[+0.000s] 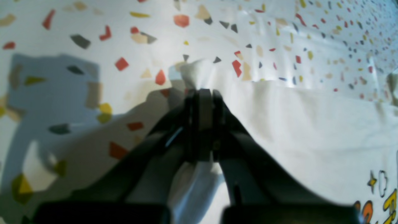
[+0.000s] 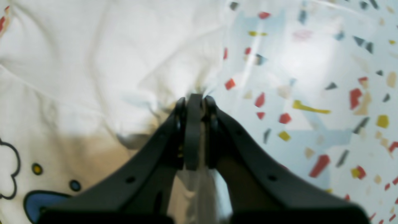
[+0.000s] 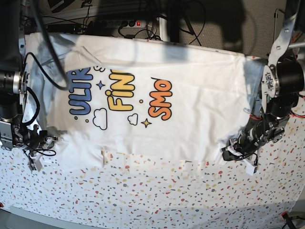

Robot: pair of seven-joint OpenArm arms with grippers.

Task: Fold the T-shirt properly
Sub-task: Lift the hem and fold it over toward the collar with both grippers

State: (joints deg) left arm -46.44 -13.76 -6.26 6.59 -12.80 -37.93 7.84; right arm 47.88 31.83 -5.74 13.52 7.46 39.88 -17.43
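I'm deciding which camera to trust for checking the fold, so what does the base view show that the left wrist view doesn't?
Only the base view shows the whole T-shirt spread print-up, with both grippers at its near corners: the right gripper and the left gripper.

Only the left wrist view shows the left gripper's jaws shut on a pinched bunch of white fabric, close up.

Both show the white shirt lying on the speckled tablecloth, with part of its coloured print.
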